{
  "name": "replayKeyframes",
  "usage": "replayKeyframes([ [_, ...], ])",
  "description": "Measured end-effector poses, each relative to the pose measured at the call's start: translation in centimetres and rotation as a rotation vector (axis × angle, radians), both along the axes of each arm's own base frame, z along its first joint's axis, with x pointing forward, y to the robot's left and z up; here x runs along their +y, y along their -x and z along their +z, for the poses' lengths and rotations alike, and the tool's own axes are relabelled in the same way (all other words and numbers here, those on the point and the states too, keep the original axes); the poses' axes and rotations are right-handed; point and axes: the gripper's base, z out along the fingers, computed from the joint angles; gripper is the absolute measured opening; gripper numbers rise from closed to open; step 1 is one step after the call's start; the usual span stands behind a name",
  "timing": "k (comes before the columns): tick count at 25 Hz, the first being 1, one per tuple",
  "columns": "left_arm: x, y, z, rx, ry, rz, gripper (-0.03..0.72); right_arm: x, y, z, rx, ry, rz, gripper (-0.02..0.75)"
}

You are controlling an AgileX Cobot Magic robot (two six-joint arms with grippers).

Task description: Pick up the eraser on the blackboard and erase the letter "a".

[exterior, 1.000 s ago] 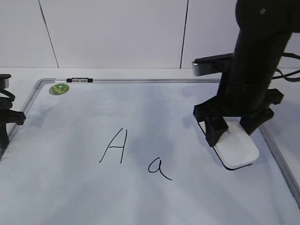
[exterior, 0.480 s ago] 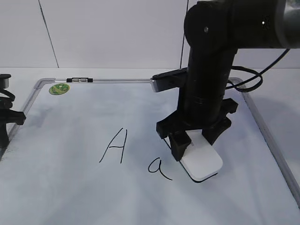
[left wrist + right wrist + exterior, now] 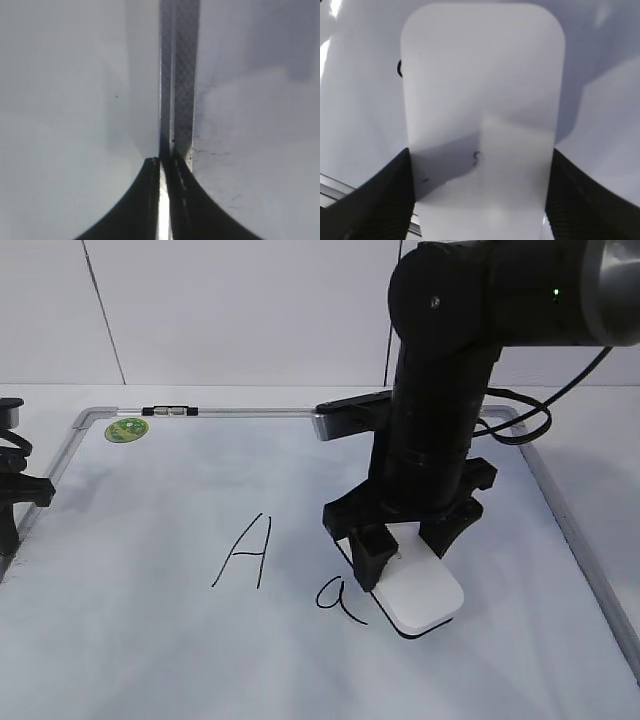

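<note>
The blackboard (image 3: 150, 640) is a white board with a grey frame and lies flat. A small handwritten "a" (image 3: 338, 600) sits near its middle front, to the right of a taller capital "A" (image 3: 243, 552). My right gripper (image 3: 400, 558) is shut on the white eraser (image 3: 420, 595), which is a little above the board with its left edge just beside the "a". In the right wrist view the eraser (image 3: 482, 100) fills the frame between the jaws (image 3: 480, 200), and a bit of the "a" (image 3: 399, 67) peeks out at its left edge. My left gripper (image 3: 161, 165) is shut and empty over the board's left frame (image 3: 180, 75).
A round green sticker (image 3: 126, 429) and a small black-and-silver clip (image 3: 170, 411) sit at the board's far left corner. My left arm (image 3: 12, 495) stays at the left frame. A cable (image 3: 520, 420) trails behind my right arm.
My right gripper has carried the eraser left across the board, from near the right frame to right beside the "a". The left arm has not moved.
</note>
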Motion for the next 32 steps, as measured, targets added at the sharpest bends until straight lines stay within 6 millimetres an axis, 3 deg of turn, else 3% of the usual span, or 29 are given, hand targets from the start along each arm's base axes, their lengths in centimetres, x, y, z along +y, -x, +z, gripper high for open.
replayKeyframes([
  [15,0.0,0.0,0.0,0.002,0.0,0.0,0.013,1.3,0.4,-1.8,0.046,0.014,0.04,0.562],
  [26,0.0,0.0,0.0,0.002,0.0,0.0,0.013,1.8,-0.6,-1.4,0.009,0.013,0.043,0.562],
  [32,0.0,0.0,0.0,0.002,0.0,0.0,0.013,2.1,-1.0,-2.3,0.022,0.023,0.041,0.562],
])
